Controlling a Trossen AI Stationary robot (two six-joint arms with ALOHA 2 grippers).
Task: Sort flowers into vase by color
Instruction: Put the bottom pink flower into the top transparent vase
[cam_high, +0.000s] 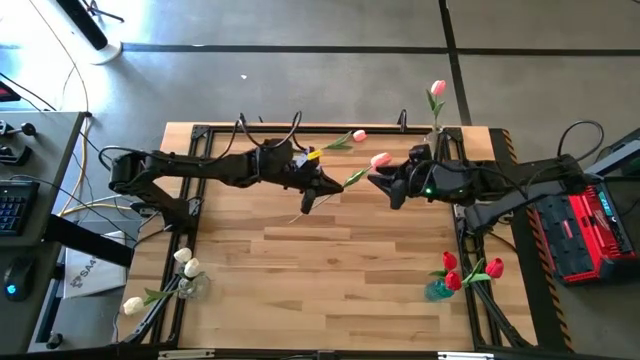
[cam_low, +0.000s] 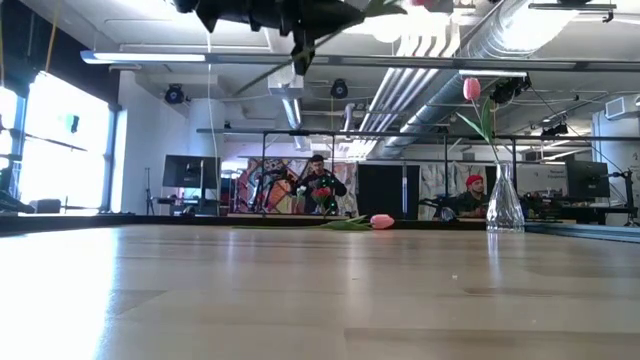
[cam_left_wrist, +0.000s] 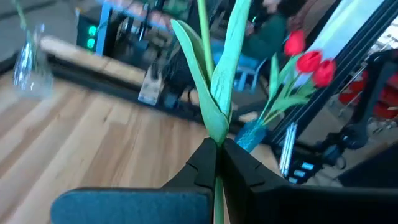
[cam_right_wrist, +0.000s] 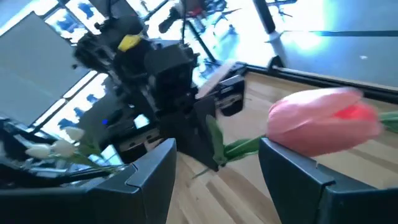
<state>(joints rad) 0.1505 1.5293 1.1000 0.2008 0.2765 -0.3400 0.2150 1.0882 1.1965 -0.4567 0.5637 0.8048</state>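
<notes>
Pink tulip (cam_high: 380, 160): we find it mid-table toward 12 o'clock, stem clamped in left gripper (cam_high: 318, 185); right gripper (cam_high: 382, 183), at its 3 o'clock, spread, empty.

Pink tulip (cam_high: 380, 160) aloft, stem clamped

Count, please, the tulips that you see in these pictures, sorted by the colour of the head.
Pink tulips: 3, one of them held in the left gripper
Red tulips: 3
Cream-white tulips: 3
Total: 9
</notes>
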